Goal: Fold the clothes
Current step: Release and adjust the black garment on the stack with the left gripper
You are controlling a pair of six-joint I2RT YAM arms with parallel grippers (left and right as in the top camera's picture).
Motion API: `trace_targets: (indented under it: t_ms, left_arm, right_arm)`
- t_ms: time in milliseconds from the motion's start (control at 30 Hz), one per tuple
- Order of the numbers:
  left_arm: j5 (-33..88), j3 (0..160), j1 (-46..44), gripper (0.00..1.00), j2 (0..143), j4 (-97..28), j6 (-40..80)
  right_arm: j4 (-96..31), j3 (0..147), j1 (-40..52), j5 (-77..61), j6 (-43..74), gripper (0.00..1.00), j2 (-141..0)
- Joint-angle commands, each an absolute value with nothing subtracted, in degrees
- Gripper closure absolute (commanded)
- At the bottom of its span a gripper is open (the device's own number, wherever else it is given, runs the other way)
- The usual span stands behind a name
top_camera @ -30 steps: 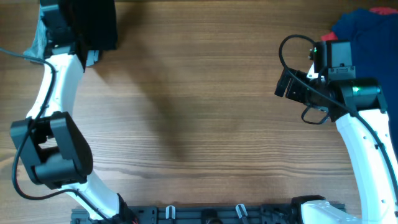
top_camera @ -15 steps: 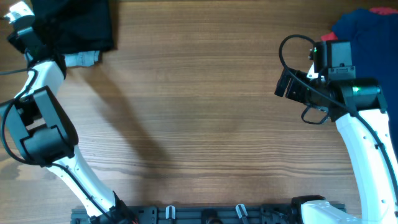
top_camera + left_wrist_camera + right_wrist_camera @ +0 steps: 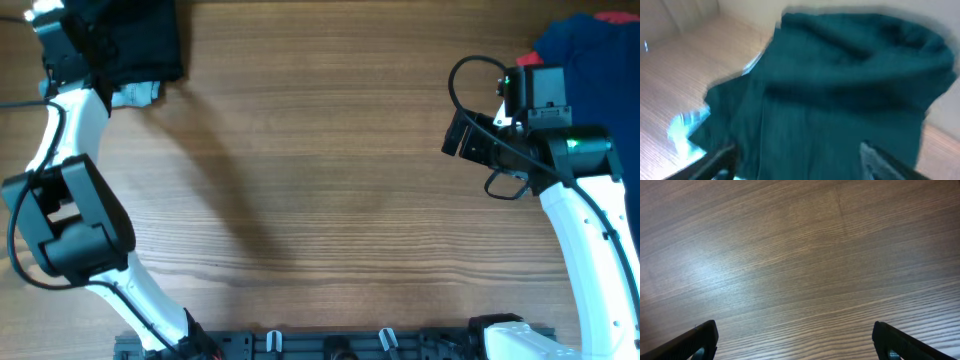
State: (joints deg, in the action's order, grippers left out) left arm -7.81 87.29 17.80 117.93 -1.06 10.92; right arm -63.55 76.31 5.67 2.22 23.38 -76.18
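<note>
Lift left gripper [image 3: 797, 147] straight off black garment [image 3: 140, 40], table's [image 3: 320, 200] far-left corner; jaws wide, nothing held (view blurred). Send right gripper [image 3: 794, 325], open, empty, to dark blue garment [image 3: 585, 50], far-right corner.

One garment [image 3: 140, 40] lies in the far-left corner of the bench [image 3: 330, 200]. A smaller piece of cloth [image 3: 135, 94] sticks out at its near edge, touching it. The left gripper [image 3: 62, 50] sits at the garment's left side, at the far end of the left arm [image 3: 70, 230], which runs along the bench's left edge. A second garment [image 3: 585, 45] lies in the far-right corner and runs off the right edge. A third garment [image 3: 620, 16] lies at its far side, touching it. The right gripper [image 3: 462, 135] is over bare bench, near and left of the second garment, well apart from the left one.
</note>
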Motion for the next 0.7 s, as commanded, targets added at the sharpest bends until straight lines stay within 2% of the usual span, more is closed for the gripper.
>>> trace_targets:
  t_ms: [0,33,100,133,167,267,400,500,600,667]
  left_arm:
    - [-7.1,87.3,18.7,0.23,120.1,-4.6,16.8]
    - [-7.1,87.3,19.2,0.2,120.1,-5.5,22.2]
    - [-7.0,87.3,20.5,0.26,120.5,-7.7,29.3]
    - [-6.8,87.3,21.1,0.25,121.0,-8.7,30.8]
    - [-6.9,87.3,21.5,0.2,121.6,-9.5,30.7]
    - [-6.8,87.3,22.6,0.18,122.4,-10.7,34.2]
    - [0.7,87.3,24.0,0.19,123.2,-10.5,41.2]
    - [2.2,87.3,24.0,0.19,125.2,-7.9,41.2]
    - [2.8,87.3,24.0,0.25,126.5,-3.0,40.8]
    - [4.1,87.3,24.0,0.33,126.6,-0.4,40.8]
  right_arm:
    - [-63.4,76.4,5.5,3.4,24.2,0.0,-76.7]
    - [-63.4,76.4,5.5,3.4,24.2,0.0,-76.7]
    - [-63.4,76.4,5.5,3.4,24.2,0.0,-76.7]
    - [-63.4,76.4,5.5,3.4,24.2,0.0,-76.7]
    - [-63.4,76.4,5.5,3.4,24.2,0.0,-76.7]
    - [-63.4,76.4,5.5,3.4,24.2,0.0,-76.7]
    - [-63.4,76.4,5.5,3.4,24.2,0.0,-76.7]
    - [-63.4,76.4,5.5,3.4,24.2,0.0,-76.7]
    - [-63.4,76.4,5.5,3.4,24.2,0.0,-76.7]
    - [-63.4,76.4,5.5,3.4,24.2,0.0,-76.7]
